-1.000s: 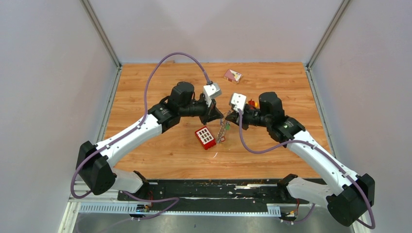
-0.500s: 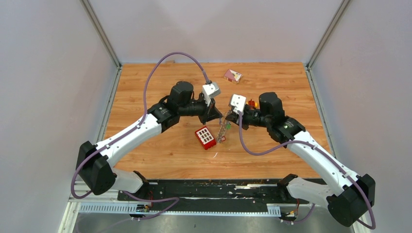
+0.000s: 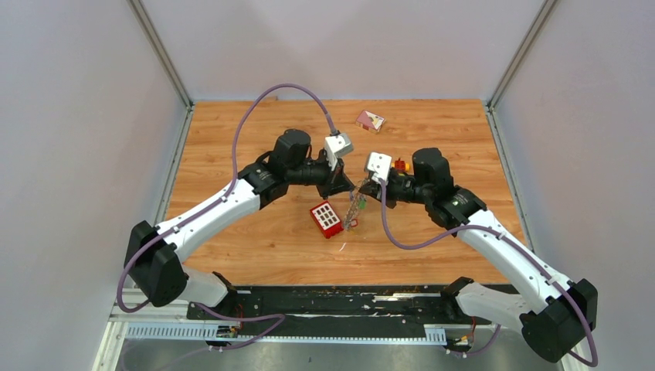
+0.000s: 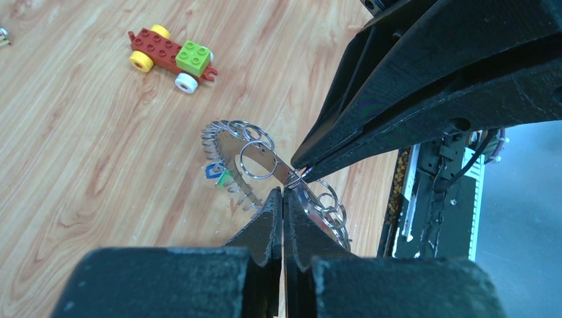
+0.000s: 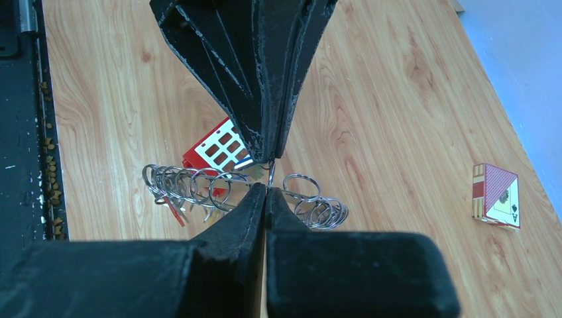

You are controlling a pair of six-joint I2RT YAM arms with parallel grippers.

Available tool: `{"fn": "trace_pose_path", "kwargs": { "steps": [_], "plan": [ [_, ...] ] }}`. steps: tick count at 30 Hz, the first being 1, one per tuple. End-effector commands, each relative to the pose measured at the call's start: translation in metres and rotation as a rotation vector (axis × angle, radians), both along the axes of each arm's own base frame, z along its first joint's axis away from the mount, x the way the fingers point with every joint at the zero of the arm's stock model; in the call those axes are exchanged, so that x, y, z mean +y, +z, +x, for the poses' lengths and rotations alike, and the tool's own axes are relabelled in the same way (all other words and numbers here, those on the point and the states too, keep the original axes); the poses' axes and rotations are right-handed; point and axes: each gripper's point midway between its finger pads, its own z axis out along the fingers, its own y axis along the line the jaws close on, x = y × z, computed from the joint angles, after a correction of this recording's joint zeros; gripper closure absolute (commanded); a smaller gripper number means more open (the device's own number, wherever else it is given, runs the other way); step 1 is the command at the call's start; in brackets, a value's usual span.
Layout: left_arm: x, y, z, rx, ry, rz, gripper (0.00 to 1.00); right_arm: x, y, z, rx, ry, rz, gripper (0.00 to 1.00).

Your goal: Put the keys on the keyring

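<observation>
Nearest the arm bases, a small pale scrap [image 3: 341,247] lies on the table [image 3: 232,139], too small to tell whether it is a loose key. Just beyond it sits the red brick [image 3: 327,219], and beside that the keyring [image 4: 228,140] hangs clear of the wood. It is held between the left hand [image 4: 283,199] and the right hand [image 5: 266,192], both pinched closed tip to tip on its rim. The keys [image 4: 217,172] with blue and green tags, and a red one, seem already threaded among its small loops, so the work looks well along; how many remain I cannot tell. Farther back are a toy car [image 4: 172,54] and a card pack [image 5: 495,196].
</observation>
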Motion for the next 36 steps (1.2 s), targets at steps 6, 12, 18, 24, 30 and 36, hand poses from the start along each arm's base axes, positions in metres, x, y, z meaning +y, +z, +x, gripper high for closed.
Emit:
{"fn": "trace_pose_path", "kwargs": {
  "steps": [6, 12, 18, 24, 30, 36],
  "plan": [
    [-0.004, 0.02, 0.005, -0.076, -0.039, -0.03, 1.0, 0.009, 0.032, -0.012, -0.084, 0.082, 0.073, 1.0],
    [0.001, 0.024, 0.004, -0.118, -0.039, -0.024, 1.0, 0.007, 0.032, -0.011, -0.09, 0.073, 0.068, 1.0],
    [0.002, 0.025, 0.003, -0.145, -0.056, -0.018, 0.9, 0.008, 0.032, -0.011, -0.087, 0.076, 0.067, 1.0],
    [0.005, 0.027, 0.005, -0.193, -0.068, 0.008, 0.78, 0.008, 0.031, -0.012, -0.087, 0.082, 0.066, 1.0],
    [0.007, 0.03, 0.004, -0.228, -0.092, 0.03, 0.69, 0.008, 0.03, -0.014, -0.089, 0.09, 0.062, 1.0],
    [0.015, 0.034, -0.008, -0.347, -0.217, 0.072, 0.56, 0.008, 0.03, -0.015, -0.092, 0.101, 0.061, 1.0]
  ]
}}
